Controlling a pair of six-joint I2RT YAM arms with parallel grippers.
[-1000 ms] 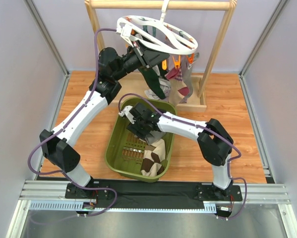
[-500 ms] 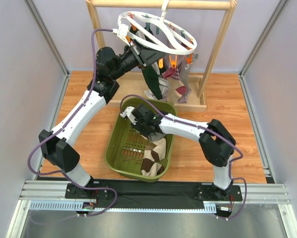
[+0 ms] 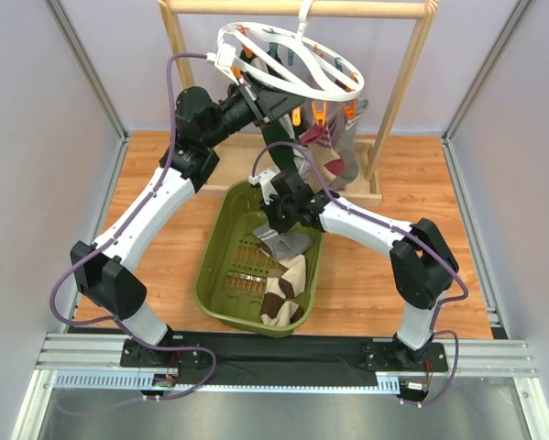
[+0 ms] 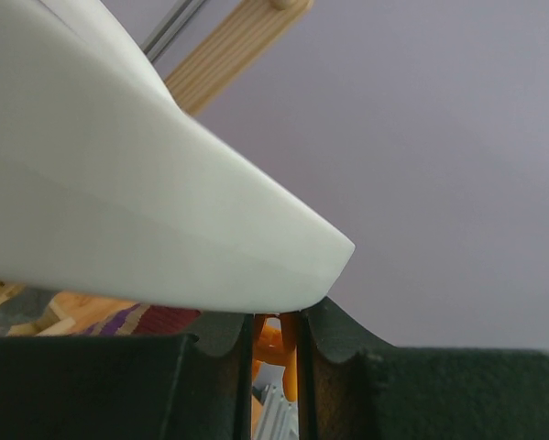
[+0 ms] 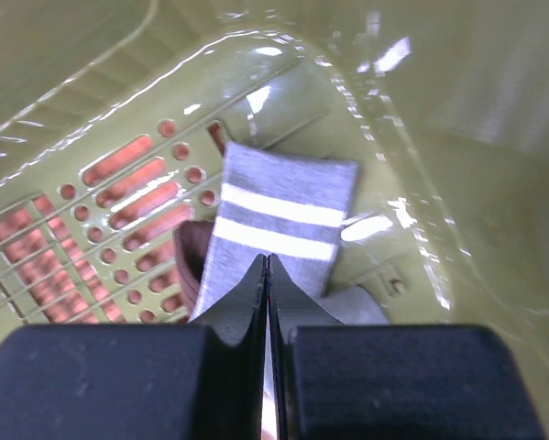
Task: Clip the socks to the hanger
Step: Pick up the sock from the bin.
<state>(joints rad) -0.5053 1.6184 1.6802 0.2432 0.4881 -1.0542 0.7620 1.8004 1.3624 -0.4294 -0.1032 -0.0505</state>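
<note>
The white ring hanger point(image 3: 292, 64) hangs from the wooden rail, with a dark green sock point(image 3: 283, 151) and a maroon sock point(image 3: 334, 167) clipped under it. My left gripper point(image 3: 267, 103) is raised under the ring's near side. In the left wrist view it point(image 4: 274, 316) is shut on an orange clip point(image 4: 276, 344), just below the white ring point(image 4: 118, 183). My right gripper point(image 3: 279, 227) hangs over the basket's far end, shut point(image 5: 267, 261) above a grey sock with white stripes point(image 5: 283, 220), which lies in the basket. A brown-and-cream argyle sock point(image 3: 281, 298) lies in the basket.
The olive-green slotted basket point(image 3: 217, 280) sits mid-table; its perforated floor point(image 5: 118, 211) shows below the grey sock. The wooden rack point(image 3: 404, 82) and its base point(image 3: 361, 188) stand at the back. Grey enclosure walls close in both sides.
My right gripper has shut and risen slightly above the grey striped sock. The left gripper and hanger ring shifted slightly, then held still.
</note>
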